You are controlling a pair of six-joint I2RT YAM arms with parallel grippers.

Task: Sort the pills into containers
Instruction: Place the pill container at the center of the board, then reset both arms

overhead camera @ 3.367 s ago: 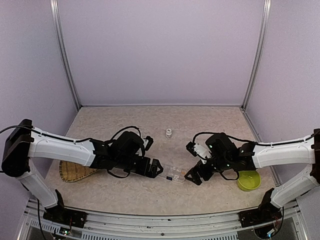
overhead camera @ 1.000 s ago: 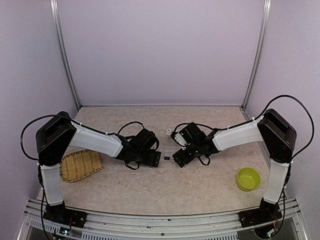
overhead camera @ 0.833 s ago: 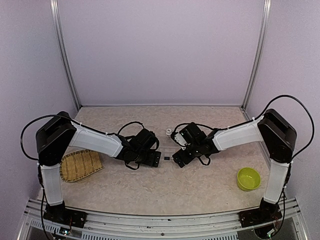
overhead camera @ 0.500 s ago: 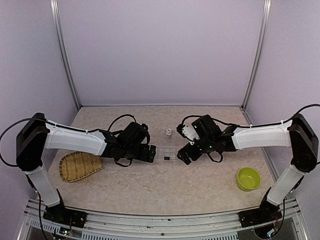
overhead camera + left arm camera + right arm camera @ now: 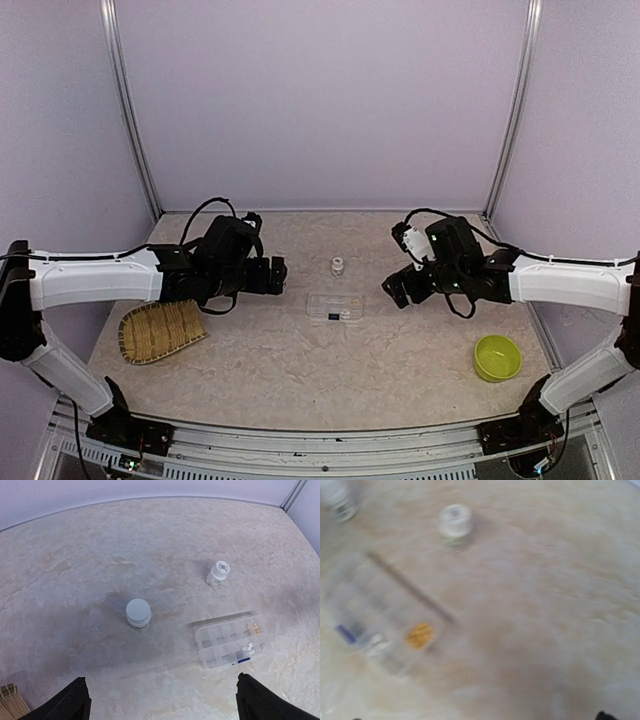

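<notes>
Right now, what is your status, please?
Left tool and right tool open, empty. Pill box on table between them, untouched; pills inside. Two bottles stand beside it, clear of both tools.

We get only a blur from the right wrist: the compartment box [image 5: 380,610] and its pills [image 5: 420,635] smear together. The left claw [image 5: 162,700] shows us only fingertips [image 5: 67,705], cut off by the bottom edge.

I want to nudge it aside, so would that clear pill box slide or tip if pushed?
Probably slides, not tips: the pill box lies flat and low. Likely light: thin clear plastic holding few pills, which might rattle.
</notes>
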